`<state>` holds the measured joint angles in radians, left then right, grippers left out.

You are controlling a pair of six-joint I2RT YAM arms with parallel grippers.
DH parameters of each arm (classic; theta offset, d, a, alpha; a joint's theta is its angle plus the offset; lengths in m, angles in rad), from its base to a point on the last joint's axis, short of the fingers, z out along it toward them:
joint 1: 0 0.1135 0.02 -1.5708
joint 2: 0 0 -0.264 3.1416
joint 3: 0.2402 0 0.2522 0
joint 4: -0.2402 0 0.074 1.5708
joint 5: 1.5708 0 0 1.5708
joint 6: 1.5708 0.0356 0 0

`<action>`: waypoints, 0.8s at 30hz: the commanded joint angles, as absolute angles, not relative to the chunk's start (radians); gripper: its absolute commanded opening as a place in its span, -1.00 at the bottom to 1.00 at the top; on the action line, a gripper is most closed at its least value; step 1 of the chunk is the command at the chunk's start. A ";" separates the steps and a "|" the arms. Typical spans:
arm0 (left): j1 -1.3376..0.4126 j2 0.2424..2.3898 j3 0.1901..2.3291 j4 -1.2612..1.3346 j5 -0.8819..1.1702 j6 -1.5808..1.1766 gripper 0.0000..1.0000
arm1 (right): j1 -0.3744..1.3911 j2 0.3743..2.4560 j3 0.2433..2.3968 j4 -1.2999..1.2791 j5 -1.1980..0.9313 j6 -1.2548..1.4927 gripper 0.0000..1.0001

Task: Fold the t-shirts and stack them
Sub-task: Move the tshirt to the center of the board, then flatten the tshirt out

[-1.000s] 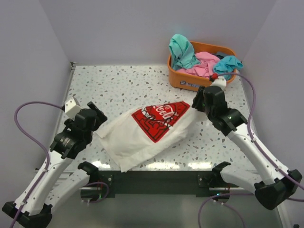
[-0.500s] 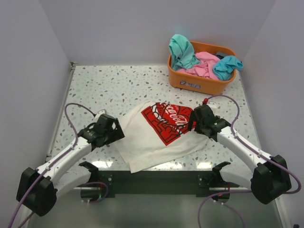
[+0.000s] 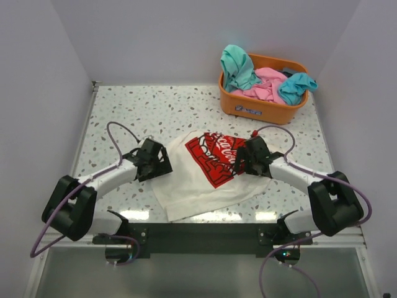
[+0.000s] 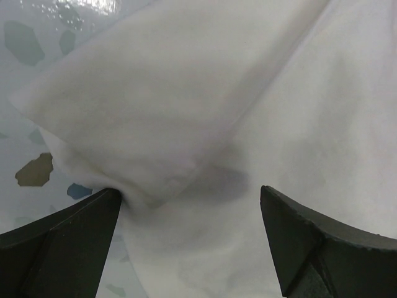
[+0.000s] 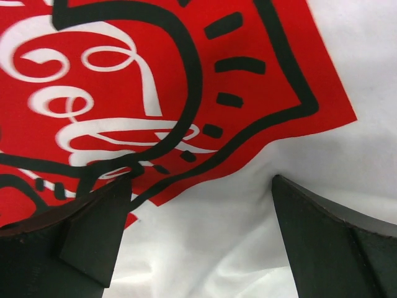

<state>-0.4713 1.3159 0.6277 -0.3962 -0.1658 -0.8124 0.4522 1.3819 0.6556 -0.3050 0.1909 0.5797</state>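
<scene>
One cream-white cotton t-shirt with a red rectangular chest print (image 3: pixel 197 191) is lying rumpled on the speckled terrazzo surface (image 3: pixel 155 112), directly between the two sets of jaws. Its long axis is running loosely on a diagonal, from the plain end at the near left to the printed chest at the far right, print facing up.

The left jaws are standing spread wide and pinching nothing. They are straddling a folded flap of white cloth (image 4: pixel 155 105), and one dark fingertip (image 4: pixel 68 239) is touching its edge. The right jaws are gaping just as wide over a corner of the red print (image 5: pixel 124 81), with cloth lying between them but none gripped. Beyond the right jaws, well apart, an orange plastic basket (image 3: pixel 263 113) is holding teal and pink shirts (image 3: pixel 263 84).

A second ago the shirt was drawn out longer and narrower between arms set farther apart. Since then both arms have sunk low and come inward, the right jaws have sprung open, and the cloth has slumped into a squarer shape.
</scene>
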 commanded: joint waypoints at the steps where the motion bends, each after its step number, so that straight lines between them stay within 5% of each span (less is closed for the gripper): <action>1: -0.453 1.425 0.684 -0.350 -0.216 -0.772 1.00 | 0.454 1.459 0.695 -0.195 0.130 0.597 0.97; 9: -0.212 1.693 0.873 -0.268 -0.210 -0.712 1.00 | 0.474 1.632 0.837 -0.090 0.003 0.591 0.97; 15: -0.206 1.718 1.086 -0.383 -0.216 -0.684 1.00 | 0.500 1.547 0.965 -0.222 0.012 0.528 0.97; 24: -0.258 1.212 0.784 -0.527 -0.270 -0.768 1.00 | 0.468 1.091 0.824 -0.530 0.395 0.676 0.97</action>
